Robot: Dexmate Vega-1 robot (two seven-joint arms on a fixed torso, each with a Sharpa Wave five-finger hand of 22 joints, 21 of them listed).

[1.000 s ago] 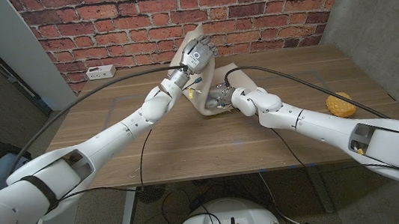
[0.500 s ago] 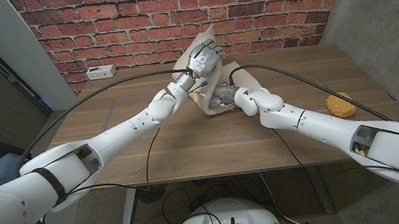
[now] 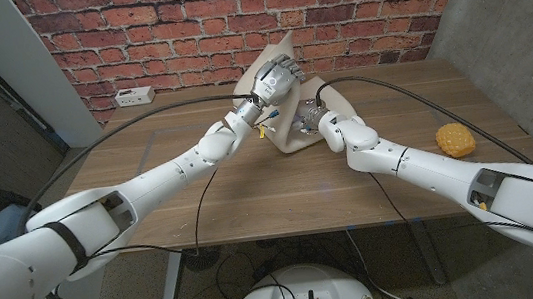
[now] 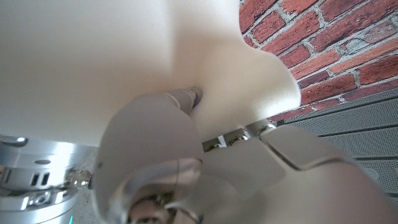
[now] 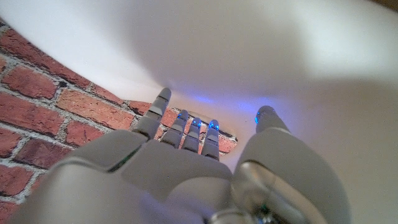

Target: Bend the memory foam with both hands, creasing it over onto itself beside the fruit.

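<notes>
Where the head camera looks down over both white arms, the pale cream sheet of memory foam (image 3: 281,92) stands raised at the far middle of the brown wooden bench (image 3: 151,198), in front of the red brick wall (image 3: 162,30). It is bent — its upper part rises toward the wall and its lower part reaches down to the bench top. The left hand (image 3: 273,76) is up against the raised upper part, fingers curled on the foam and gripping it. The right hand (image 3: 311,119) is lower, just beside the left, against the lower part of the sheet; from here I cannot tell how firmly it holds. The round orange-yellow fruit (image 3: 455,139) lies near the right edge of the bench, well apart from the foam. A small white box lies at the far left of the bench by the wall.

From the left wrist camera, the foam (image 4: 112,50) is a smooth cream surface close ahead, and the left hand (image 4: 180,155) presses into it, a fingertip (image 4: 189,94) sunk into a dent in the soft material; brick shows beyond the foam's curved edge.

From the right wrist camera, the right hand (image 5: 186,155) reaches up with its fingers (image 5: 194,127) together, their tips touching the foam (image 5: 249,50) — the thumb stands apart, also against it, with brick wall off to one side
</notes>
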